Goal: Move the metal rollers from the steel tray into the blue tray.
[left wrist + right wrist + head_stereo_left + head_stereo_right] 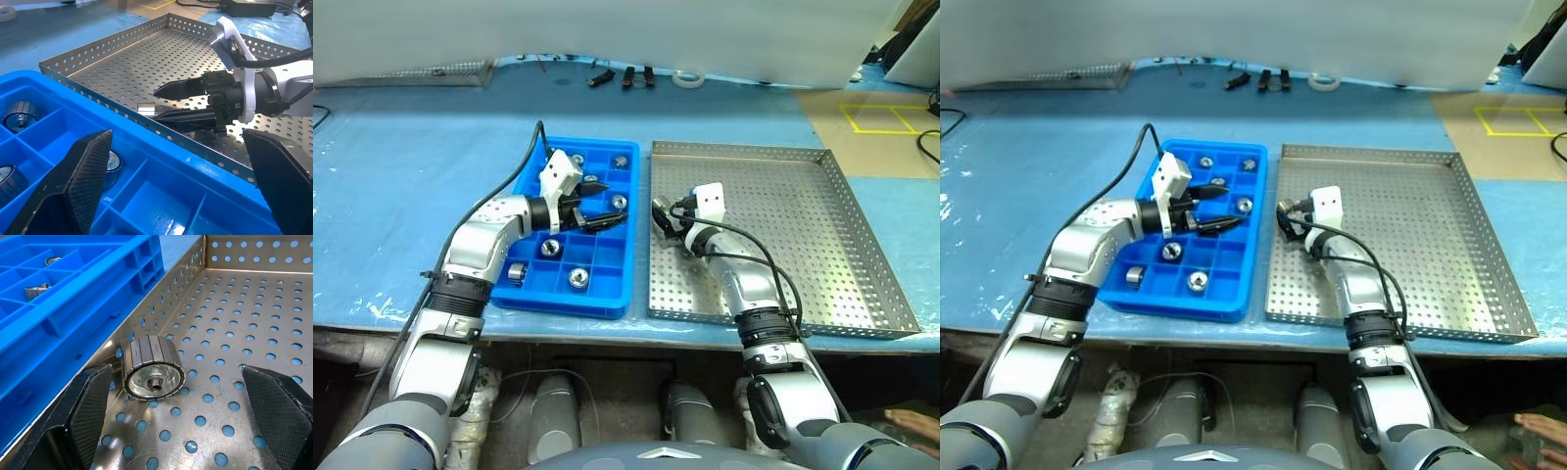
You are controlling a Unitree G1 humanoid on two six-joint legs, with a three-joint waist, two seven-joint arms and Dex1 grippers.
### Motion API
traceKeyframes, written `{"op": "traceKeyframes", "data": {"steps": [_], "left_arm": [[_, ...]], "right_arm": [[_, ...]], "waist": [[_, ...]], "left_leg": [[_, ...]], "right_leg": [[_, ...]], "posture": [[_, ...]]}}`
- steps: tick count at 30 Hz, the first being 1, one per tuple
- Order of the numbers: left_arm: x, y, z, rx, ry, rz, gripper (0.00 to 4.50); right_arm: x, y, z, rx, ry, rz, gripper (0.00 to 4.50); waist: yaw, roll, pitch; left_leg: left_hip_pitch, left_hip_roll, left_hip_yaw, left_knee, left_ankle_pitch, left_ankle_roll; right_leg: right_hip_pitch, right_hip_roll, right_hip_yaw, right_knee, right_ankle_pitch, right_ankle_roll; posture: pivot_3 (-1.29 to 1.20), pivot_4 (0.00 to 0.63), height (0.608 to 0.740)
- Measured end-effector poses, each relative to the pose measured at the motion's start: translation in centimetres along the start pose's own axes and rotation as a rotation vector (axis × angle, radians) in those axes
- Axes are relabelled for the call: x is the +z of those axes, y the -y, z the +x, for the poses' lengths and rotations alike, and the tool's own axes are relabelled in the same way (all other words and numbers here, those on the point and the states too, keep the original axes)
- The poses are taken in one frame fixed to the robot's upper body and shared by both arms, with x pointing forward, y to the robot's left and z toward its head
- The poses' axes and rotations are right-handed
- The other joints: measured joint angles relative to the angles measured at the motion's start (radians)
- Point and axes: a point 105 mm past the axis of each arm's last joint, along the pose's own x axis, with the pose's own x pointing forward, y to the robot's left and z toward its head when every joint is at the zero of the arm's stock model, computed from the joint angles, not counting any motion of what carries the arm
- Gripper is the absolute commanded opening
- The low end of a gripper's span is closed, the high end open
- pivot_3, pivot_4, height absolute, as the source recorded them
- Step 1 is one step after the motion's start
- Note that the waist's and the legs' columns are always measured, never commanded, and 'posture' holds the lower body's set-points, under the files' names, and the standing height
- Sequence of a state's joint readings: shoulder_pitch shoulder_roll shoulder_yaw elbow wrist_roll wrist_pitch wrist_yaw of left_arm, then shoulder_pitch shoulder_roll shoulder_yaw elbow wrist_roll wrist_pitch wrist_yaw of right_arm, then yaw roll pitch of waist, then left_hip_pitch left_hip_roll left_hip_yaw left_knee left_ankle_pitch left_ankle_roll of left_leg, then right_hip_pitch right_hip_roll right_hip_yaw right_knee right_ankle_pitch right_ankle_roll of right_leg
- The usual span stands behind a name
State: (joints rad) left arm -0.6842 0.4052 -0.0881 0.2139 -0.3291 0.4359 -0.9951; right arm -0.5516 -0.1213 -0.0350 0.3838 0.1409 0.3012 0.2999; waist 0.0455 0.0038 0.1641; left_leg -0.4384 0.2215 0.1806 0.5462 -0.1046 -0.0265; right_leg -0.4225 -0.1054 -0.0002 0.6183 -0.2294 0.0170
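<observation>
The right gripper (pixel 166 416) is standing wide open, low in the steel tray (pixel 822 235), with the last roller (pixel 152 368) lying on its side between the fingers, close to the left one and near the tray's wall. It should centre before closing. The left gripper (pixel 592 203) is hovering open over the blue tray (pixel 607 299), among rollers already placed.

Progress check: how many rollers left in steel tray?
1. Roller lies by the steel tray's rim nearest the blue tray, just ahead of the open right gripper. The arm may hide more.
</observation>
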Motion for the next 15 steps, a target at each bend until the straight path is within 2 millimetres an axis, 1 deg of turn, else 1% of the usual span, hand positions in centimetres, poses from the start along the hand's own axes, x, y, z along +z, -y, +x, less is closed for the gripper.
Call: {"op": "traceKeyframes", "data": {"steps": [9,15], "left_arm": [[0.0,0.2,0.3,-0.009,0.005,-0.004,4.50],[0.0,0.3,0.4,-0.013,0.006,-0.005,4.50]], "right_arm": [[0.3,-0.6,0.8,-0.005,0.014,-0.008,4.49],[0.8,-1.3,1.4,0.007,0.021,-0.026,4.49]], "waist": [[-0.008,0.000,0.000],[-0.020,0.000,0.000]], "left_leg": [[0.000,0.001,0.000,0.000,0.000,0.000],[0.001,0.004,0.000,0.000,0.000,0.000]], "right_leg": [[0.000,0.001,0.001,0.000,0.000,0.000],[-0.001,0.007,0.002,0.000,0.001,-0.002]], "posture": [[-0.10,0.150,0.740],[-0.10,0.150,0.740]]}}
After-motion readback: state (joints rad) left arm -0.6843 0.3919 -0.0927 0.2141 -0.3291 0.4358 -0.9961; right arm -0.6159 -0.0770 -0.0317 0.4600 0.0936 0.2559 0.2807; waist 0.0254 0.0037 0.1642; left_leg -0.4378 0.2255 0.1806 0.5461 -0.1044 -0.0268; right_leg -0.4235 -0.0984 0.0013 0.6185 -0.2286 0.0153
